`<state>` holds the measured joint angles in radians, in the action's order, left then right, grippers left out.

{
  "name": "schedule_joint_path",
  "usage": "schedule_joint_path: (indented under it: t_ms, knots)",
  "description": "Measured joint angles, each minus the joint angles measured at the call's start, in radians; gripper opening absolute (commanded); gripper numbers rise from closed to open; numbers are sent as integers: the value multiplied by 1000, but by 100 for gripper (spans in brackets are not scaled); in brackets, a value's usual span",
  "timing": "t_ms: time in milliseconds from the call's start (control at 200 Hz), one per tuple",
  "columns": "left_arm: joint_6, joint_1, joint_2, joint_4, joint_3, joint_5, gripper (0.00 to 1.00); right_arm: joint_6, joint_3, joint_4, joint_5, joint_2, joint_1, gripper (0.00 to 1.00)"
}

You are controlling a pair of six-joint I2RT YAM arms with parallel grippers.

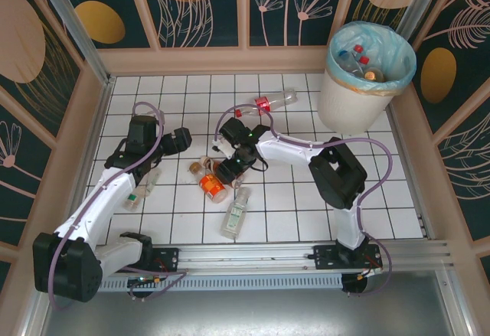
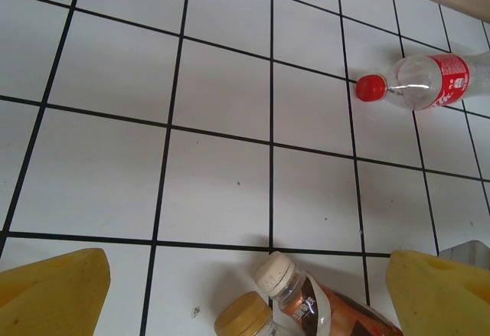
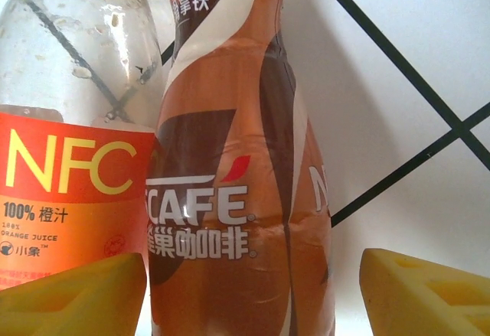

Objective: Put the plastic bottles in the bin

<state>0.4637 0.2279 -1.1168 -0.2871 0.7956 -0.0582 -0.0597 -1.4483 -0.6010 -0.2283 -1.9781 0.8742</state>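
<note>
Plastic bottles (image 3: 237,198) read "NFC" and "CAFÉ".

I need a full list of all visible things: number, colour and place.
bin: one, cream with teal liner, far right corner
bottles in the bin: several, clear, red caps
red-label bottle: one, clear, near the bin
orange juice bottle: one, orange label, mid-table
coffee bottle: one, brown, beside it
green-label bottle: one, clear, closest to the near edge
green-cap bottle: one, clear, left side
table: one, white tiles
left gripper: open, yellow pads
right gripper: open, around the coffee bottle
</note>
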Motion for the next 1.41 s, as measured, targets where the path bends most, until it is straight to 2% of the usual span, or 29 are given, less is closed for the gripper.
schedule_joint_path:
  t_ms: [796, 926, 1076, 1231, 1406]
  knots:
    - [-8, 0, 21, 15, -16, -13, 93, 0, -9, 1, -5, -38, 0, 75]
    - [-8, 0, 21, 15, -16, -13, 93, 6, -9, 1, -6, -39, 0, 71]
    - [-7, 0, 23, 15, -16, -13, 92, 14, -11, 1, -8, -39, -2, 60]
    - [-7, 0, 26, 14, -14, -13, 89, 18, -11, -2, -6, -33, -12, 58]
    - [-6, 0, 26, 15, 65, -14, 85, 22, -14, -15, 34, 67, -66, 50]
